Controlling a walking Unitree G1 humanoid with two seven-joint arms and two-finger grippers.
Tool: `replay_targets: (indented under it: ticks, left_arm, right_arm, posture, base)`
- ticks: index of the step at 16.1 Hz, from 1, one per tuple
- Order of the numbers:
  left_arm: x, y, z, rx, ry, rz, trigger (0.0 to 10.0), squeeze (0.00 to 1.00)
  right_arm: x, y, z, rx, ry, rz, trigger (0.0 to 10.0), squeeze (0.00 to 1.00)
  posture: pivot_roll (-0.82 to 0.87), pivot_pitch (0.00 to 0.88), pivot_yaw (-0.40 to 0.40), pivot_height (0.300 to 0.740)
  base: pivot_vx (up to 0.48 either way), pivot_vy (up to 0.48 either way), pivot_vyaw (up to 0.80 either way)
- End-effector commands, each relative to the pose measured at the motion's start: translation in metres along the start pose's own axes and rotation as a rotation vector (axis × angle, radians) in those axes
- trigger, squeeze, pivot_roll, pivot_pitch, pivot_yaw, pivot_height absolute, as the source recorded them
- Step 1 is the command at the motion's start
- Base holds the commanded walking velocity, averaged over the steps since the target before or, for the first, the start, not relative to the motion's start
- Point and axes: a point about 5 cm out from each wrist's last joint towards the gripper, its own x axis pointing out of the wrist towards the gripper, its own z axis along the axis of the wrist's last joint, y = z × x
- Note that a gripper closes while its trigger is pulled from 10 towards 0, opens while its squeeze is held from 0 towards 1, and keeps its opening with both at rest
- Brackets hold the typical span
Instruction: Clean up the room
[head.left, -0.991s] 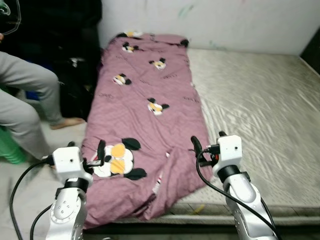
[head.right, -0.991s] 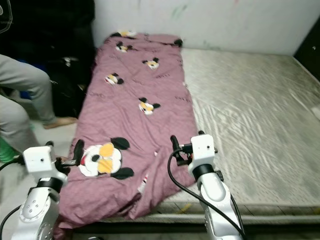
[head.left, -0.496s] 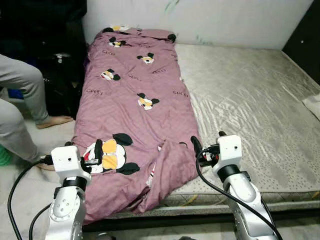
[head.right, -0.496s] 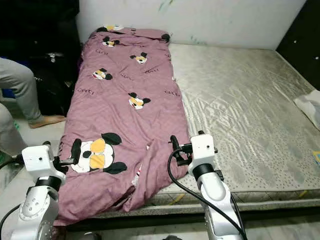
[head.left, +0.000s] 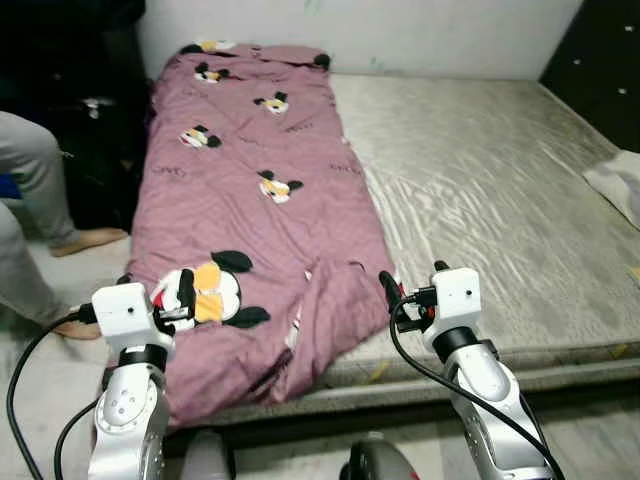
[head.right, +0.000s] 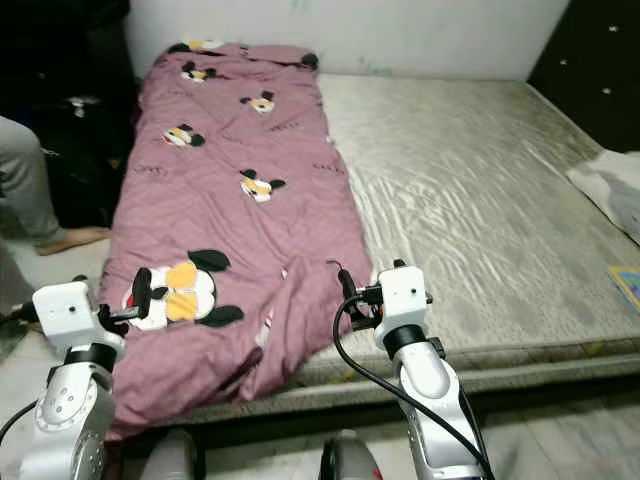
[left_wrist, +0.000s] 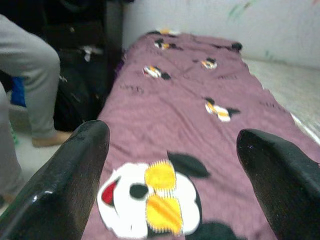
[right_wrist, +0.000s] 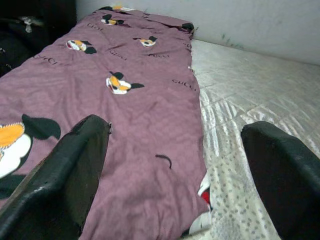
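A mauve quilt (head.left: 250, 190) printed with cartoon mice lies lengthwise along the left half of a bare silvery mattress (head.left: 480, 190). Its near end is bunched and hangs over the mattress's foot edge. My left gripper (head.left: 178, 298) hovers open just above the quilt's near left corner, over the big mouse print (left_wrist: 150, 200). My right gripper (head.left: 393, 293) is open too, held over the quilt's near right edge where it meets the mattress (right_wrist: 235, 165). Nothing sits between either pair of fingers (left_wrist: 65, 185).
A person sits at the left, with a grey trouser leg (head.left: 25, 160) and a bare foot (head.left: 88, 240) on the floor. Dark bags (head.left: 95, 130) stand beside the bed. A white cloth (head.left: 620, 180) lies at the mattress's right edge. Black furniture (head.left: 600, 50) is at the back right.
The whole picture has shifted: the camera turned right and drew back, so more of the mattress and its foot edge shows. Both grippers keep the same open pose.
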Motion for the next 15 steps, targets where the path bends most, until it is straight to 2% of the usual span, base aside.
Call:
replay_targets:
  ticks: [1, 3, 10, 15]
  left_arm:
    - [-0.0029, 0.0005, -0.0052, -0.010, 0.026, -0.001, 10.0, 0.00]
    - [-0.0013, 0.0063, -0.0056, -0.002, 0.023, 0.032, 10.0, 0.00]
    - [-0.0006, 0.0058, -0.0057, 0.008, 0.016, 0.047, 10.0, 0.00]
    - [0.0009, 0.0058, -0.0085, 0.018, 0.032, 0.059, 10.0, 0.00]
  right_arm:
    - [0.0008, -0.0013, 0.0001, -0.009, 0.002, 0.002, 10.0, 0.00]
    - [0.0029, 0.0003, -0.0002, -0.008, 0.002, 0.026, 10.0, 0.00]
    - [0.0055, 0.0055, -0.0028, -0.016, 0.009, 0.074, 10.0, 0.00]
    - [0.0069, 0.0075, -0.0038, -0.018, 0.015, 0.089, 10.0, 0.00]
  posture:
    - [-0.04, 0.108, -0.074, 0.647]
    - [-0.04, 0.103, -0.079, 0.647]
    - [-0.04, 0.096, -0.081, 0.647]
    - [-0.04, 0.108, -0.080, 0.583]
  base:
    - [0.000, 0.000, 0.00]
    - [0.000, 0.000, 0.00]
    - [0.000, 0.000, 0.00]
    - [0.000, 0.000, 0.00]
